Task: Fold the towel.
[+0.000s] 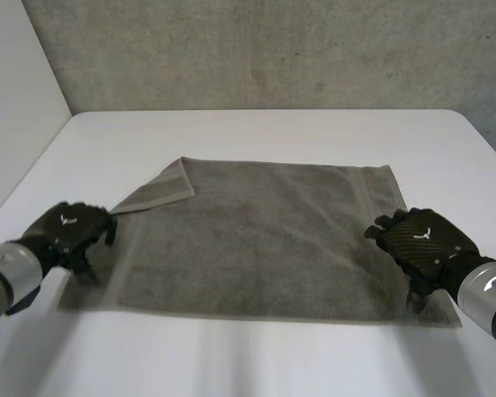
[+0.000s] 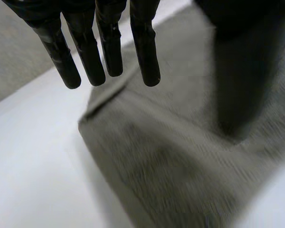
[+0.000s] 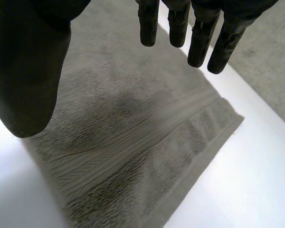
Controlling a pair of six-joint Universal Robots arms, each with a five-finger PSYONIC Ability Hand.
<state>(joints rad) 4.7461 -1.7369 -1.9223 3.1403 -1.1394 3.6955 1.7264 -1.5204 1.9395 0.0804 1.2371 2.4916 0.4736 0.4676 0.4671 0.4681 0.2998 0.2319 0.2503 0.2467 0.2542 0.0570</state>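
The left hand [image 1: 66, 231] at the towel [image 1: 256, 240] 8 o'clock corner, right hand [image 1: 423, 240] at 4 o'clock; fingers [image 2: 146, 52] straight, empty, likely poised to grasp.

Bare test room — concrete wall [image 1: 273, 50], white table [image 1: 273, 132]

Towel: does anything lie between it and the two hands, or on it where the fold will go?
Nothing visible does. The left hand and right hand hang open over the side edges of the towel, and its surface is bare; only its far left corner is already turned over.
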